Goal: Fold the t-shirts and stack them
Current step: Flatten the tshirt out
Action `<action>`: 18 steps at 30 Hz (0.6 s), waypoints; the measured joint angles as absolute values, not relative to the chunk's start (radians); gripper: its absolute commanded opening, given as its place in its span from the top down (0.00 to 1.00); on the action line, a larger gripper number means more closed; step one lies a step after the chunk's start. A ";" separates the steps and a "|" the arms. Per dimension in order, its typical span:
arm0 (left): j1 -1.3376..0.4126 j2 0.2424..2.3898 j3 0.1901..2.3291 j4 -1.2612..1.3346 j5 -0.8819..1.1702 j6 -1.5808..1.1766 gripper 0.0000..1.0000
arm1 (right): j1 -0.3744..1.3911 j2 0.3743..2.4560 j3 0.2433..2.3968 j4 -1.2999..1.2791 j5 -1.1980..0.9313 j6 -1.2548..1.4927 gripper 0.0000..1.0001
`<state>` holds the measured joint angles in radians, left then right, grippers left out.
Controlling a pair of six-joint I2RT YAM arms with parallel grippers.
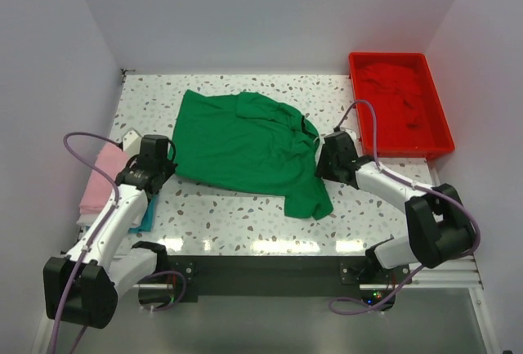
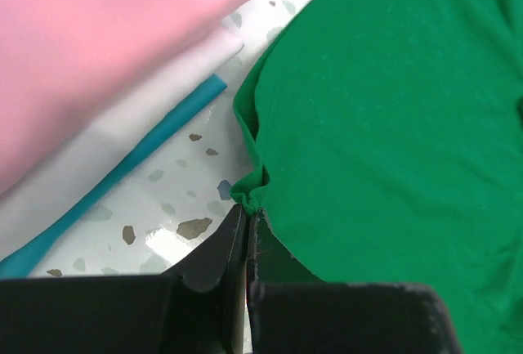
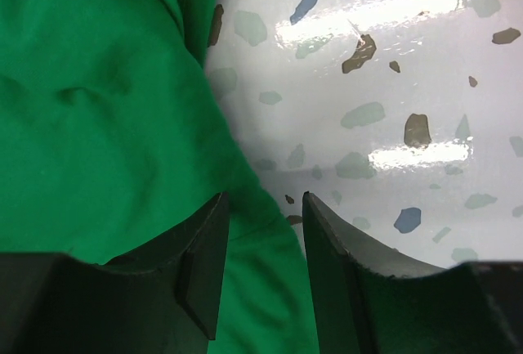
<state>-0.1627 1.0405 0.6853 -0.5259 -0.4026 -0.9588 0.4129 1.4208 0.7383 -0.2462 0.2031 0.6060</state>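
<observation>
The bright green t-shirt (image 1: 245, 145) lies spread and rumpled in the middle of the table. My left gripper (image 1: 163, 158) is shut on a bunched bit of its left edge (image 2: 249, 194), a little above the table. My right gripper (image 1: 321, 158) is open at the shirt's right edge; the green cloth (image 3: 122, 109) lies between and under its jaws, not pinched. A folded pink t-shirt (image 1: 100, 178) sits at the table's left edge, also in the left wrist view (image 2: 98, 35). The red t-shirt (image 1: 396, 92) lies crumpled in the red tray (image 1: 442, 138).
Under the pink shirt lie a white folded cloth (image 2: 106, 150) and a teal one (image 2: 139, 158), close to my left gripper. The red tray stands at the back right. White walls enclose the table. Bare speckled tabletop (image 3: 384, 84) shows right of the green shirt.
</observation>
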 measured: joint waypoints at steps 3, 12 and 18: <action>-0.158 1.003 0.695 -0.543 -0.421 -0.958 1.00 | 0.413 1.422 0.734 -0.228 0.184 0.608 0.55; -0.157 1.000 0.724 -0.566 -0.427 -0.948 1.00 | 0.418 1.422 0.638 -0.141 0.101 0.632 0.55; -0.157 1.002 0.766 -0.565 -0.421 -0.925 1.00 | 0.460 1.433 0.635 -0.116 0.074 0.658 1.00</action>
<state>-0.1570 1.0019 0.7662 -0.5648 -0.4210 -0.9249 0.4599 1.4334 0.6346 -0.1162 0.0742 0.6579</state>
